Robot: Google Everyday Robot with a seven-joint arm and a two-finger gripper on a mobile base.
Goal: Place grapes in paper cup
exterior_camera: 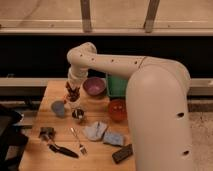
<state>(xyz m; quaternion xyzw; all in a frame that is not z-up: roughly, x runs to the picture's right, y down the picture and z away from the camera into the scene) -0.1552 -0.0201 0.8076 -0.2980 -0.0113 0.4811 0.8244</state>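
The claw (73, 93) hangs over the back-left part of the wooden tabletop (100, 150), just beside the purple bowl (94, 86). A dark reddish cluster sits right at its tips, which I take to be the grapes (73, 93); whether the claw is clamped on them I cannot tell. The paper cup (73, 103) appears to stand directly beneath, cream-sided, almost touching the grapes from below and partly hidden by them.

Judging by looks, the grapes are light, lumpy and smooth-skinned: the fruit gives under pressure and single berries may drop off. A hold around the middle of the cluster or on the stem seems safest, with gentle force. The cup is likely light and thin-walled, so a sideways nudge could tip it.

Nearby stand a grey-blue cup (58, 107), a small metal cup (78, 114), an orange bowl (117, 109) and a green bin (116, 85).

No brand, label or writing can be read on anything here.
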